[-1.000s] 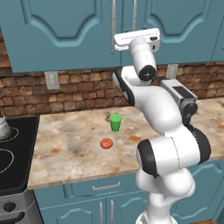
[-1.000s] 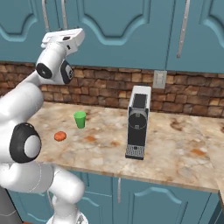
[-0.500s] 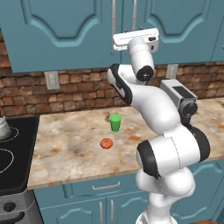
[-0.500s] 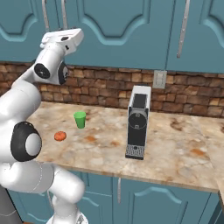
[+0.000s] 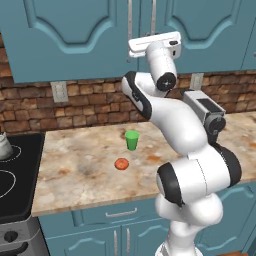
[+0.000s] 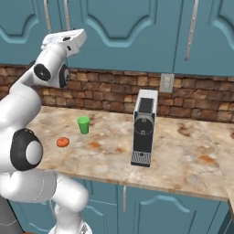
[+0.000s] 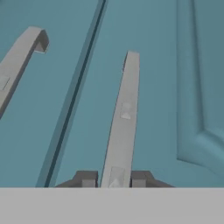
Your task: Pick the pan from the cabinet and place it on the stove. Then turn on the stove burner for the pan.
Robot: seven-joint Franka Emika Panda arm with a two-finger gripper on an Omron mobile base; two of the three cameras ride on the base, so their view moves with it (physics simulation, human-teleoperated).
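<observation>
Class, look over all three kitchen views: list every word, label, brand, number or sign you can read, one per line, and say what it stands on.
None: no readable text in any view.
The coffee machine carries no legible brand or label.
The cabinet doors and the bar handle gripped by the hand are plain.
The stove shows white rings only, no numbers.
The green cup is unmarked.

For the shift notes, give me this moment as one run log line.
phase: opening cabinet | end effector: shut on door handle | doors: closed | pan: unseen | stove: no pan
</observation>
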